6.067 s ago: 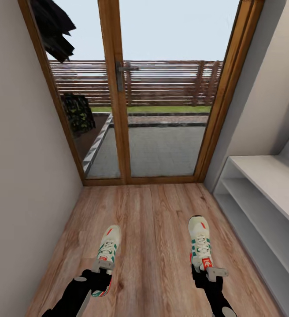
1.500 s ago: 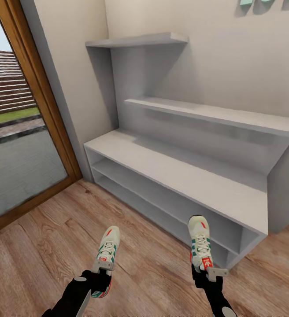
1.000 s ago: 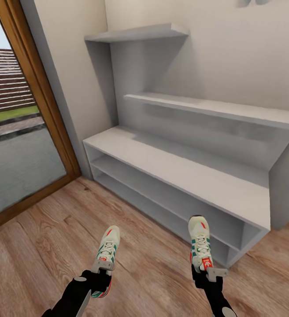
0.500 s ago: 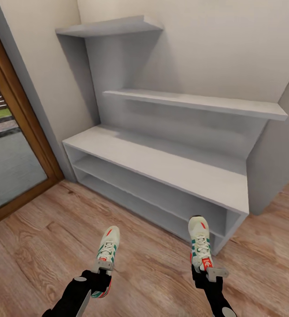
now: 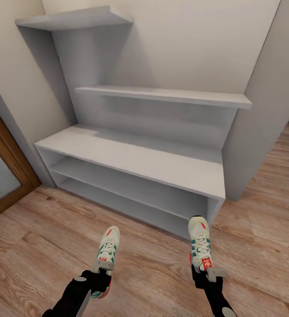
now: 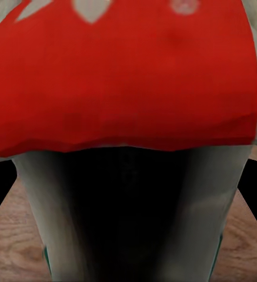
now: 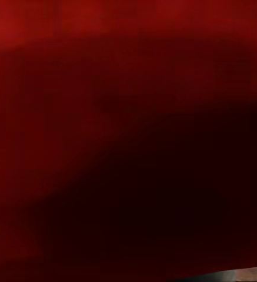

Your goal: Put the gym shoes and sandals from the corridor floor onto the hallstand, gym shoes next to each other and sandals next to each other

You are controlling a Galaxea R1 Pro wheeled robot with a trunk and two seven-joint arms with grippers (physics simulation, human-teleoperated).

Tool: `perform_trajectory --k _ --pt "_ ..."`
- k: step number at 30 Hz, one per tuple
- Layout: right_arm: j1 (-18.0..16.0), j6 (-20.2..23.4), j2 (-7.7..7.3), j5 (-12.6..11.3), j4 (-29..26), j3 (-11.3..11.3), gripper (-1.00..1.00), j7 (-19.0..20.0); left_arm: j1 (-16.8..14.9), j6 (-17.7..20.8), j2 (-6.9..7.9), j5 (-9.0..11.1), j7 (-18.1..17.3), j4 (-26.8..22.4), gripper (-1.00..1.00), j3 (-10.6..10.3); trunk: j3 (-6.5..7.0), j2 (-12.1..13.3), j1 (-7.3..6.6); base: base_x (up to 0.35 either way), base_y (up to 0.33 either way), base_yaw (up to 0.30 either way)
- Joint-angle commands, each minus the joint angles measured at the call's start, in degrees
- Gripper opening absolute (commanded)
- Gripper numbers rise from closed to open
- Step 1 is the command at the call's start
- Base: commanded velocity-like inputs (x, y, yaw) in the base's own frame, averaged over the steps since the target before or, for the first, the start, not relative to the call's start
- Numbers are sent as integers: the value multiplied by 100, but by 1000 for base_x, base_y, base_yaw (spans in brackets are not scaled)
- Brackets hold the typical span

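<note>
While facing hallstand (image 5: pixel 131 154): pale grey-white bench top bare, two open shelf levels beneath, two staggered wall shelves above. Set against cream wall; wooden door frame (image 5: pixel 5 145) at its left end.

Left gripper (image 5: pixel 101 274) clamped on heel of left gym shoe (image 5: pixel 106 254); toe pointing toward rack, held above corridor floor (image 5: pixel 38 237), well short of the unit. From left wrist view, red heel (image 6: pixel 122 70) close up, dark shoe opening below it, wood grain at the edges.

Right gripper (image 5: pixel 206 274) closed on heel end of right gym shoe (image 5: pixel 200 244); toe overlapping the lower right corner of the rack in head view, contact impossible to judge. From right wrist view, dark red surface, blurred.

Shoes roughly parallel, well apart, each cream-white with green stripes.
</note>
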Motion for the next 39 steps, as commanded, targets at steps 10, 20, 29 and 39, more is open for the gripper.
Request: perform_trajectory --k 10,20,29,39 --pt "-1 0 0 1 -2 0 -100 0 0 0 -1 0 0 0 -100 0 -180 -403 220 0 0 -272" --pt "-1 0 0 0 -2 0 -100 0 0 0 2 0 0 0 -100 0 -359 -804 440 0 0 -251" --pt "-1 0 0 0 6 0 -100 3 0 0 1 0 0 0 -100 0 -503 -1125 616 0 0 -242" --pt "-1 -2 0 0 7 0 -100 0 0 0 0 10 0 0 -100 16 -503 -1125 616 -5 0 -81"
